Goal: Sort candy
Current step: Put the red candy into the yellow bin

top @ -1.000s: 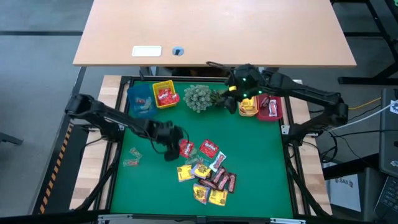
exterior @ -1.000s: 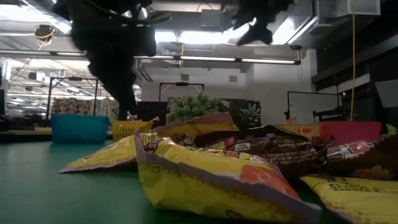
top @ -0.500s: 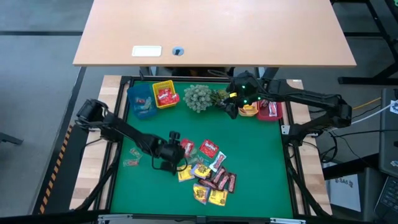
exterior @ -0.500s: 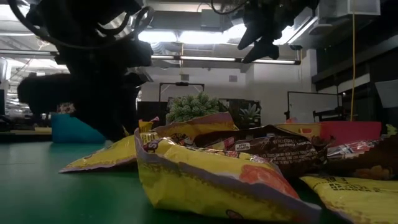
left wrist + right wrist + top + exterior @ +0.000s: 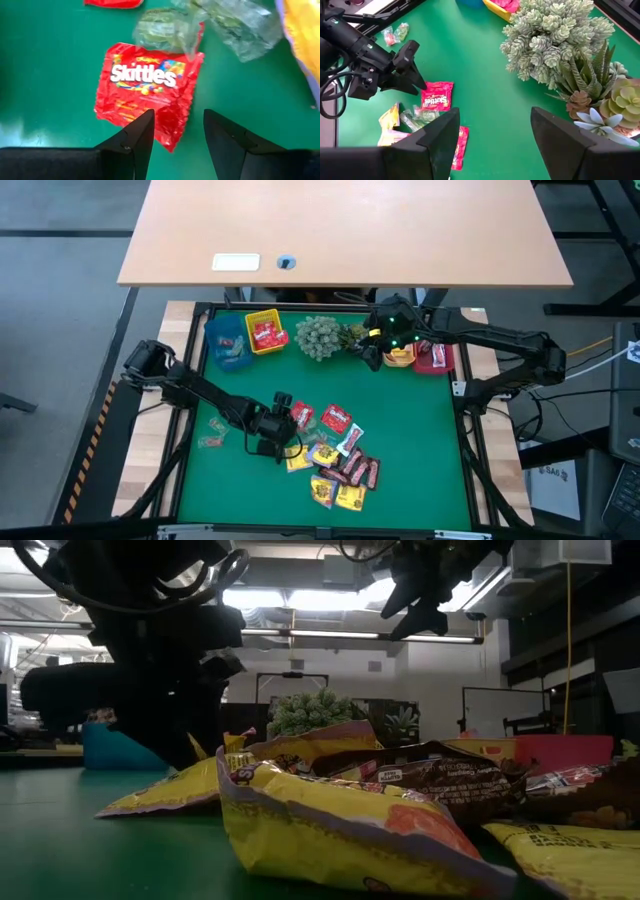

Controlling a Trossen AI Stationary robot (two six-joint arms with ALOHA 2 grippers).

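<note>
Red Skittles packet [image 5: 150, 97] lies flat on the green tabletop [image 5: 410, 430], at the left edge of the candy pile [image 5: 335, 460]. Directly above it, the left claw [image 5: 175, 132] has its 2 fingers spread apart, not gripping. The right claw [image 5: 492, 137], fingers also apart, hovers near the plant cluster [image 5: 555, 35] at the far side.

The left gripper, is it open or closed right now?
Open. In its wrist view the left gripper has its two dark fingers spread apart, poised over the red Skittles packet lying flat on the green mat.

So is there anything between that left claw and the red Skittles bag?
No. In the left wrist view, the open left gripper hovers right over the red Skittles bag, with nothing between them.
</note>
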